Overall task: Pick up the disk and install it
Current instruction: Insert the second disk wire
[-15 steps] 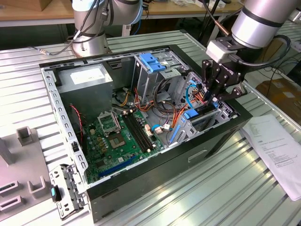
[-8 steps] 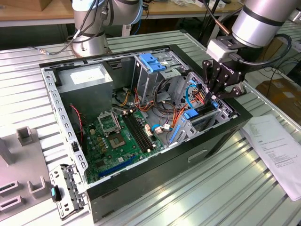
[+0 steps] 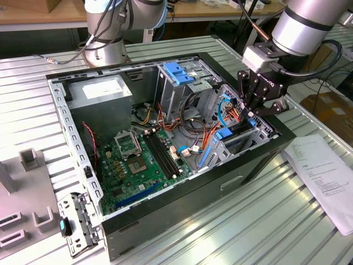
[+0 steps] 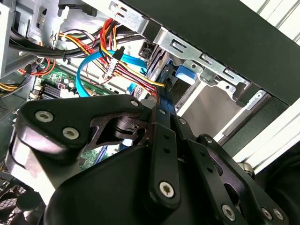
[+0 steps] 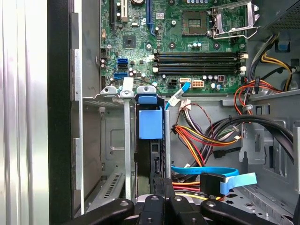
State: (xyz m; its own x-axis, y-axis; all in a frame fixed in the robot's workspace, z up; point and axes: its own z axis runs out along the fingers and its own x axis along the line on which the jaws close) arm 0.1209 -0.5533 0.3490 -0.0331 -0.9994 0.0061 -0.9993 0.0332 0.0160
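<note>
The disk point(image 3: 236, 137) stands on edge in the drive bay at the near right corner of the open computer case point(image 3: 182, 204), its blue rails showing on both sides. In the first wrist view the disk point(image 5: 153, 159) is a thin dark slab with a blue tab at its far end. My gripper point(image 3: 251, 113) hangs right over its upper end. In both wrist views the black fingers point(image 4: 161, 140) sit close together on the disk's blue-railed edge point(image 4: 164, 101), and the gripper point(image 5: 168, 194) looks shut on it.
Red, yellow and blue cables point(image 5: 206, 136) crowd the space beside the bay. The motherboard point(image 3: 138, 160) fills the case floor, with a grey power-supply box point(image 3: 102, 91) and a blue-handled drive cage point(image 3: 179, 74) behind. A paper sheet point(image 3: 325, 176) lies at the exterior view's right, grey fixtures point(image 3: 27, 160) at its left.
</note>
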